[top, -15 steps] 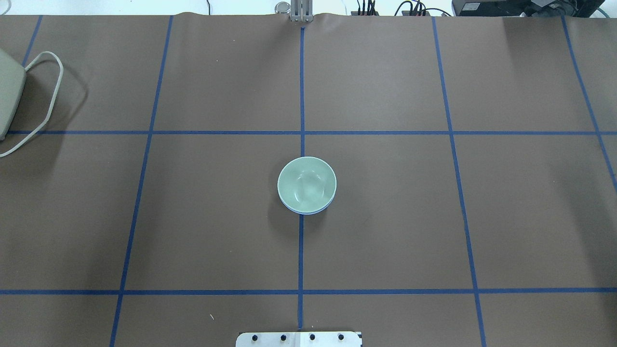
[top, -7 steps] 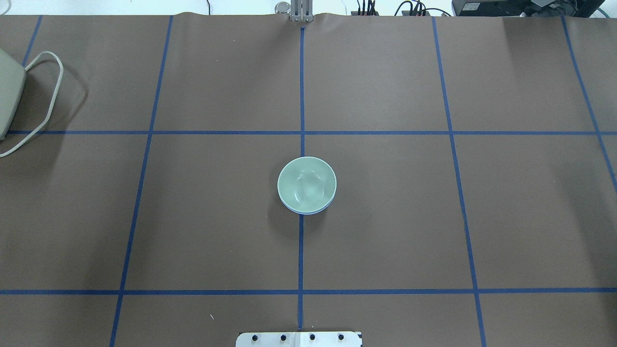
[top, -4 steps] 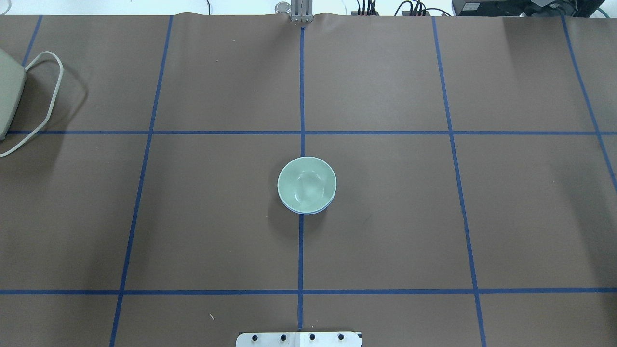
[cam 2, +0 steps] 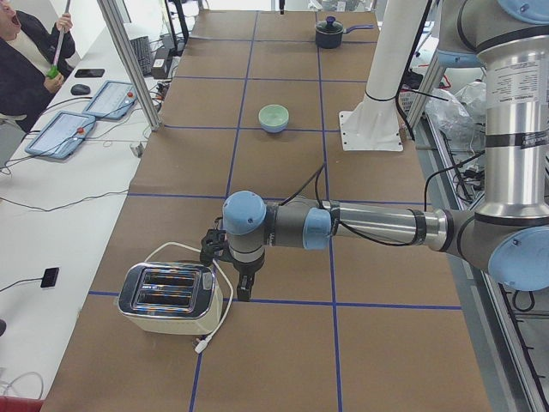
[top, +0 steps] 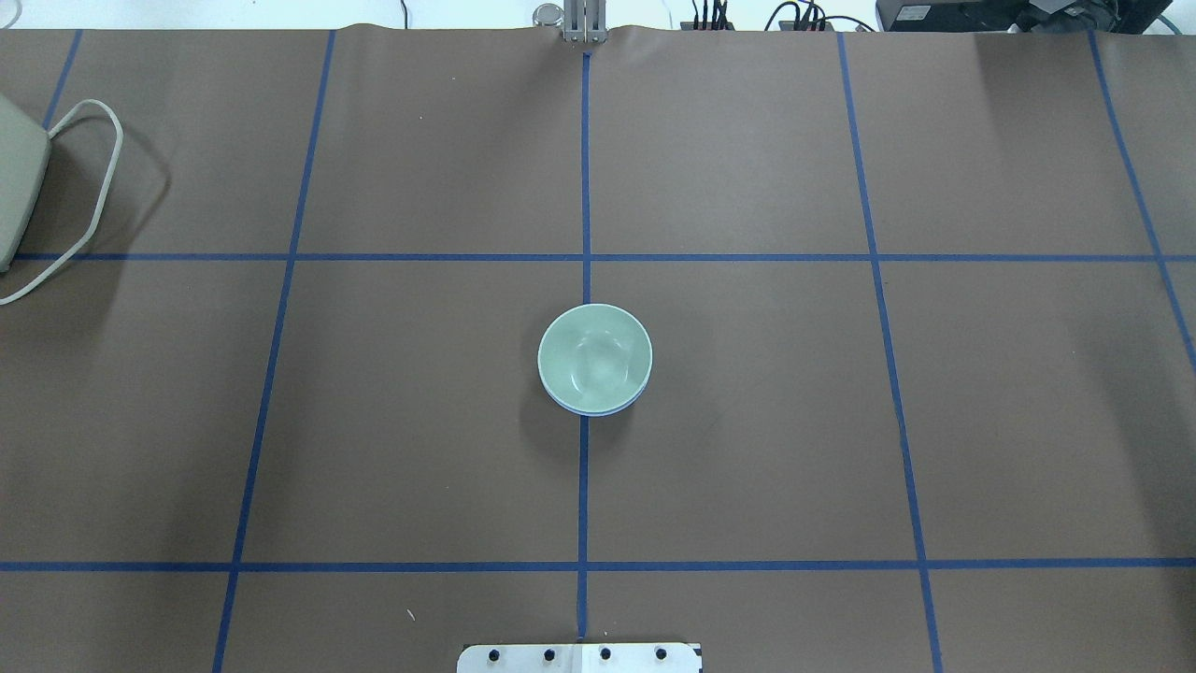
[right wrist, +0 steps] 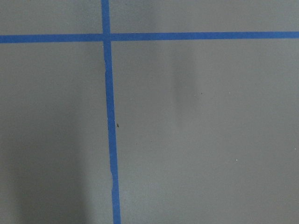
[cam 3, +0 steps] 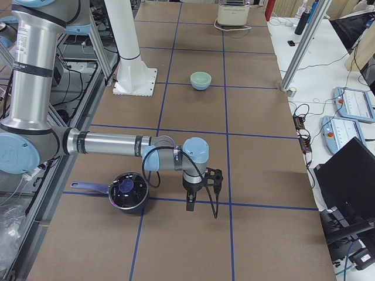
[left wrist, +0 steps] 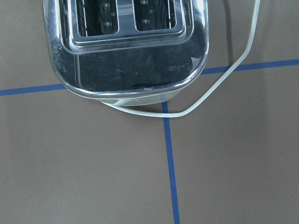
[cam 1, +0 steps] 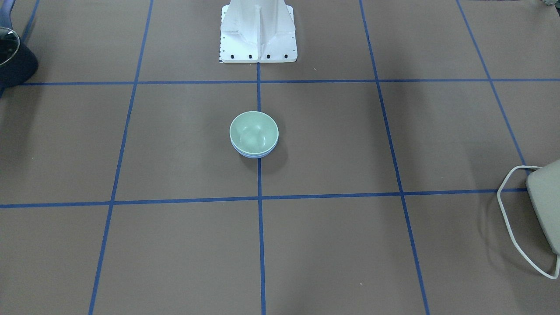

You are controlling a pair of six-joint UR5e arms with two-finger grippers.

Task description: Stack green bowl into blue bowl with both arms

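The green bowl (top: pixel 594 355) sits nested inside the blue bowl (top: pixel 589 411) at the table's centre, on the middle tape line. Only a thin rim of the blue bowl shows under it. The pair also shows in the front view, green bowl (cam 1: pixel 253 130) in blue bowl (cam 1: pixel 253 155). My left gripper (cam 2: pixel 243 289) hangs low beside the toaster, far from the bowls. My right gripper (cam 3: pixel 190 202) hangs low beside a dark pot, also far from them. Both are open. Neither wrist view shows fingers or a bowl.
A chrome toaster (cam 2: pixel 167 296) with a white cord stands at the table's left end and fills the top of the left wrist view (left wrist: pixel 126 42). A dark lidded pot (cam 3: pixel 129 190) stands at the right end. The white pedestal (cam 1: pixel 258 30) stands in front of the bowls.
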